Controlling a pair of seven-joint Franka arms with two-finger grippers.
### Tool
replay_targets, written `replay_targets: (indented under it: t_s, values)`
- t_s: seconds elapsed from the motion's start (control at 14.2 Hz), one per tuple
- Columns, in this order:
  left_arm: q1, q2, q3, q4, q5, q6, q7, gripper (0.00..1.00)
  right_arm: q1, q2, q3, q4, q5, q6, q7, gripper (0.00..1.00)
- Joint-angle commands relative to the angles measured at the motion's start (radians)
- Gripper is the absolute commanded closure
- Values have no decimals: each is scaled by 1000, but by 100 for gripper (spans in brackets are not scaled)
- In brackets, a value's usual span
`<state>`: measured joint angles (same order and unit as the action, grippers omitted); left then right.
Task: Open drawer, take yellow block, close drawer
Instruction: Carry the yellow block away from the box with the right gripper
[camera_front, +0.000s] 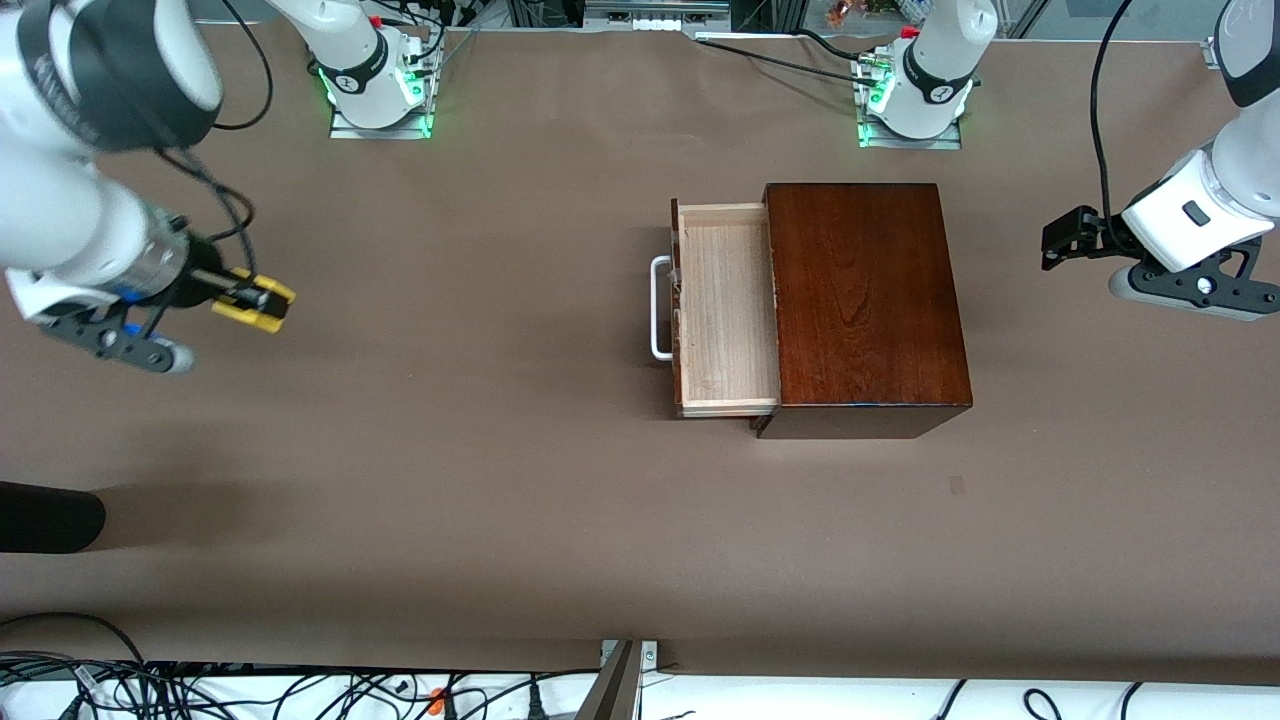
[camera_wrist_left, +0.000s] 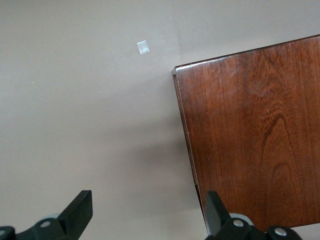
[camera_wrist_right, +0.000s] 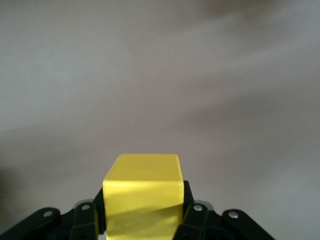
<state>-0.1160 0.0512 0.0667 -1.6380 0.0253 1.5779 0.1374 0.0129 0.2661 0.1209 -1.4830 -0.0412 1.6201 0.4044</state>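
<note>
Drawer (camera_front: 728, 310) pulled out; right gripper (camera_front: 262, 304) clamps the yellow block (camera_wrist_right: 142, 197) over bare desk (camera_front: 450, 450).
The right wrist view shows the block's plain faces; the left gripper (camera_front: 1062, 240) waits spread apart beside the box (camera_front: 865, 295).

No lettering, label, brand or number can be read on anything here. The arm bases carry small round marks, but they are too small to read.

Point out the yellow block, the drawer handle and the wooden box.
yellow block (camera_wrist_right: 142, 192): right wrist view, front face.
drawer handle (camera_front: 657, 308): front view, white bar's middle.
wooden box (camera_front: 860, 290): front view, top panel.
</note>
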Motion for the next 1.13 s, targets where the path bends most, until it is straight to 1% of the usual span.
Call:
replay_targets:
  t_s: [0.0, 0.21, 0.42, 0.63, 0.77, 0.91, 1.06]
  values:
    - [-4, 29, 1, 49, 21, -30, -16, 0, -1, 20, -36, -121, 18, 200, -131, 100]
    - [-4, 29, 1, 50, 21, -30, -28, 0, -1, 140, -35, -128, 18, 373, -165, 100]
    - [-5, 29, 1, 50, 21, -32, -30, 0, 25, 260, -26, -126, 23, 541, -161, 100]
    - [-5, 27, 1, 50, 21, -39, -28, 0, 67, 373, -26, -125, 23, 685, -148, 100]
    - [-10, 27, -2, 59, 15, -58, -19, 0, 88, 429, -26, -125, 24, 745, -145, 100]
    - [-30, 29, -44, 75, 8, -71, -16, 0, 108, 455, -26, -123, 23, 759, -98, 100]
    - [-47, 45, -109, 113, 4, -78, -16, 0, 130, 466, -27, -123, 20, 762, -69, 100]
